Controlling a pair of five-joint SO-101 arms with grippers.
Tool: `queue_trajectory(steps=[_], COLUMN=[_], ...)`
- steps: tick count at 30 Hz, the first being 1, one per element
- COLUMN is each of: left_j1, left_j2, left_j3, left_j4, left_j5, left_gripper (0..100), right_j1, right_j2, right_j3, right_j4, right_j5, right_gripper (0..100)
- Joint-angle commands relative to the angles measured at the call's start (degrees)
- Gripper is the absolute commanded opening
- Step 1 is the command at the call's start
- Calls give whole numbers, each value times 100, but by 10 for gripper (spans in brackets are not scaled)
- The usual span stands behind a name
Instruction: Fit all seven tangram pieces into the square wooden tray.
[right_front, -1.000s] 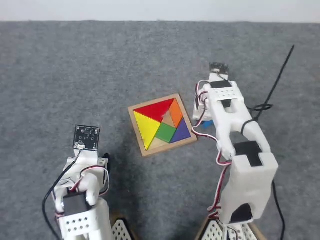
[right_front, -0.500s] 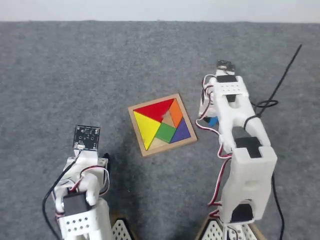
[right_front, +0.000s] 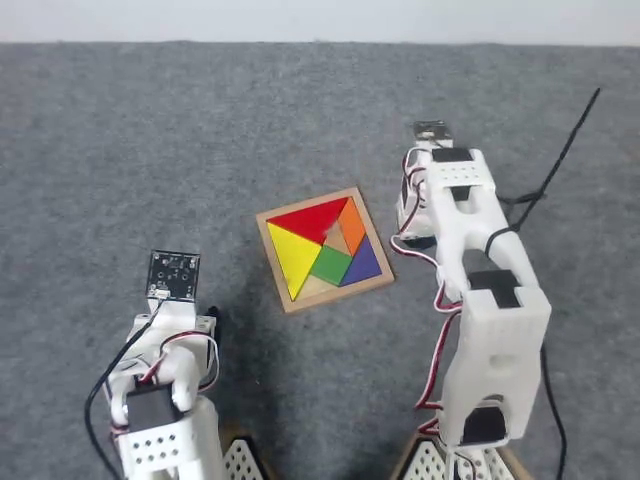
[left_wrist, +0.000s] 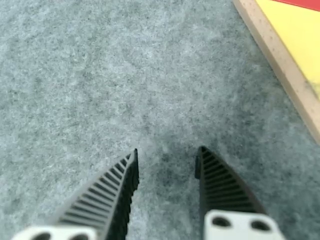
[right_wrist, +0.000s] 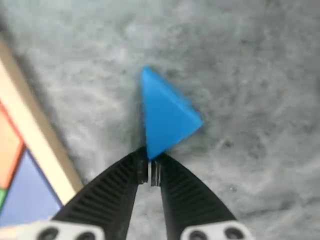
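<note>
Right tool (right_wrist: 150, 169) shifted slightly, pinching blue triangle (right_wrist: 167, 117) corner; left tool (left_wrist: 168, 151) spread apart.

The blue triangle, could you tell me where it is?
In the right wrist view, the triangle is beside the tray, a corner pinched in the right claw.

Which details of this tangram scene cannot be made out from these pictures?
High view: the right arm covers the blue triangle and right gripper.
Left wrist view: the frame edge cuts off most of the wooden tray.
Right wrist view: whether the blue triangle touches the carpet; the angle hides it.
</note>
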Motion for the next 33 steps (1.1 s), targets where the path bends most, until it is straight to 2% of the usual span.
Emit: queue_trajectory(steps=[1,8,12,15,25,29,33], left_j1=[9,9,18,26,9,9,9], left_j2=[-105,-105,-105,-105,-105,-105,-105], left_j3=[-48,-48,-48,-48,-48,-48,-48], left_j4=[35,35,35,35,35,35,35], left_j5=[44,44,44,44,44,44,44], left_gripper=[190,190,190,190,190,190,190], right_j1=[101,22,22,4,-84,-119,-233], right_j2=[-84,-75,13,154,532,699,690], right_j3=[-624,-1380,-1442,-1451,-1459,-1451,-1459], right_j4=[426,919,778,699,611,321,-31], right_j5=[167,211,132,-211,-404,-1213,-1301], right_gripper=[9,18,137,207,213,214,215])
